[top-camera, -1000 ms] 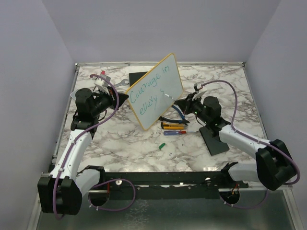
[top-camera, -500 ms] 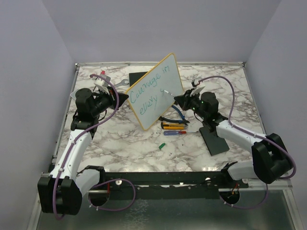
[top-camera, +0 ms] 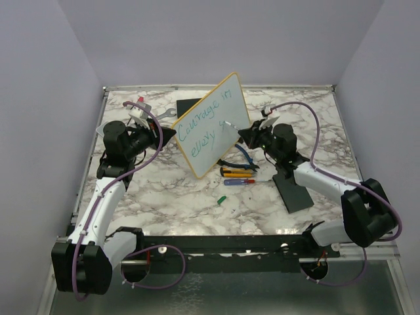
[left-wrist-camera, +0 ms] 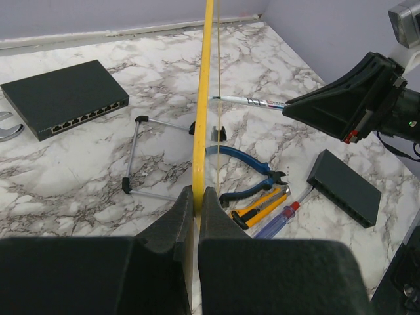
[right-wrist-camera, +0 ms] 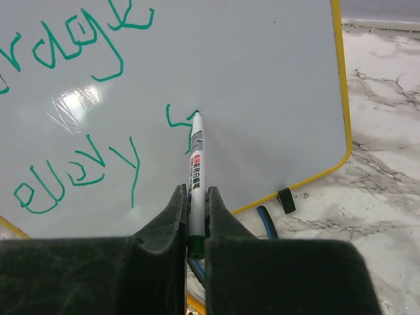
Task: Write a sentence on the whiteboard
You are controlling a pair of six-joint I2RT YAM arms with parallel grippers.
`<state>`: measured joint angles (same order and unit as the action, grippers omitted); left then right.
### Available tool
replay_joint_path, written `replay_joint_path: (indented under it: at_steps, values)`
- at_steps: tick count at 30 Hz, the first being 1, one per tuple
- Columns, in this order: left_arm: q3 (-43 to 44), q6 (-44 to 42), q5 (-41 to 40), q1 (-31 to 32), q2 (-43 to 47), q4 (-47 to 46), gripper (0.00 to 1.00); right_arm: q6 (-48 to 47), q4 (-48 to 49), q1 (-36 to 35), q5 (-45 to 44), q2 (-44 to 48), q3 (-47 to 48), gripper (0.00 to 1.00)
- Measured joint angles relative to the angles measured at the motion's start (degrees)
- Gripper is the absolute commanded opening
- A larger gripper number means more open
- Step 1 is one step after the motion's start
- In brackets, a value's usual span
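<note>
The whiteboard (top-camera: 213,125), white with a yellow rim, stands tilted on edge at mid-table. My left gripper (top-camera: 167,134) is shut on its left rim; in the left wrist view the rim (left-wrist-camera: 207,98) runs edge-on out of the closed fingers (left-wrist-camera: 195,193). My right gripper (right-wrist-camera: 195,193) is shut on a white marker (right-wrist-camera: 195,164), whose tip touches the board beside a small teal stroke. The sentence (top-camera: 203,118) reads "Courage in" above "every s" in teal; the right wrist view shows its lower line (right-wrist-camera: 79,170).
Blue pliers (top-camera: 244,154), a yellow knife (top-camera: 236,174) and a screwdriver (top-camera: 239,182) lie under the board's right end. A green cap (top-camera: 221,199) lies nearer. Black boxes sit behind the board (top-camera: 186,105) and under the right arm (top-camera: 293,190). A wrench (top-camera: 164,113) lies back left.
My right gripper has shifted slightly with the marker, staying at about the same height. The left arm and the board have stayed put.
</note>
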<state>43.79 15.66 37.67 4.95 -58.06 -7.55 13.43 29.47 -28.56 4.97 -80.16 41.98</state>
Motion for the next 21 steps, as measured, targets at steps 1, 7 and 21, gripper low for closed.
replay_joint_path:
  at_steps: [1, 7, 21]
  values:
    - [0.0, 0.0, 0.0, 0.0, 0.0, 0.0, 0.0, 0.0, 0.0, 0.02, -0.28, -0.04, 0.09, 0.01]
    - [0.0, 0.02, 0.02, 0.0, 0.0, 0.0, 0.0, -0.02, 0.0, 0.2, -1.53, -0.22, 0.31, 0.01]
    - [0.0, 0.0, 0.02, 0.02, 0.0, 0.02, 0.0, -0.44, 0.66, 0.55, -1.07, 3.69, -0.35, 0.01]
